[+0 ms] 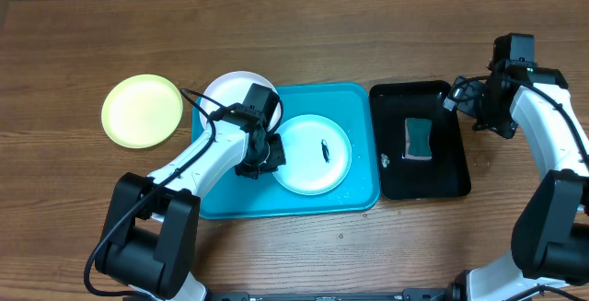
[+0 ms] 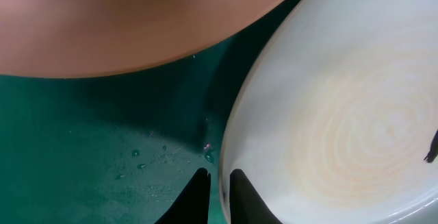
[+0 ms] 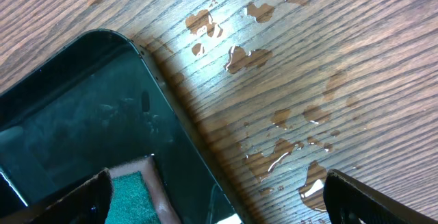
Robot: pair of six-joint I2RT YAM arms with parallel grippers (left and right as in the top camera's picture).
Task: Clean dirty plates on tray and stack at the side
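A pale plate [image 1: 313, 154] with a small dark smear [image 1: 325, 148] lies in the turquoise tray [image 1: 359, 108]. My left gripper [image 1: 260, 156] is at its left edge. In the left wrist view the two dark fingertips [image 2: 198, 190] stand either side of this plate's rim [image 2: 342, 114], pinching it, with my left gripper [image 2: 219, 183] low over the wet tray floor [image 2: 102, 135]. A white plate [image 1: 230, 89] rests on the tray's far left corner. A yellow-green plate [image 1: 142, 109] lies on the table to the left. My right gripper [image 1: 457, 98] hangs open with nothing in it.
A glossy black tray [image 1: 391, 167] right of the turquoise one holds a green sponge [image 1: 419, 138]. In the right wrist view my right gripper [image 3: 219, 203] straddles the black tray's edge [image 3: 68, 114] near the sponge [image 3: 133, 193]. Water puddles [image 3: 246, 56] spot the wooden table.
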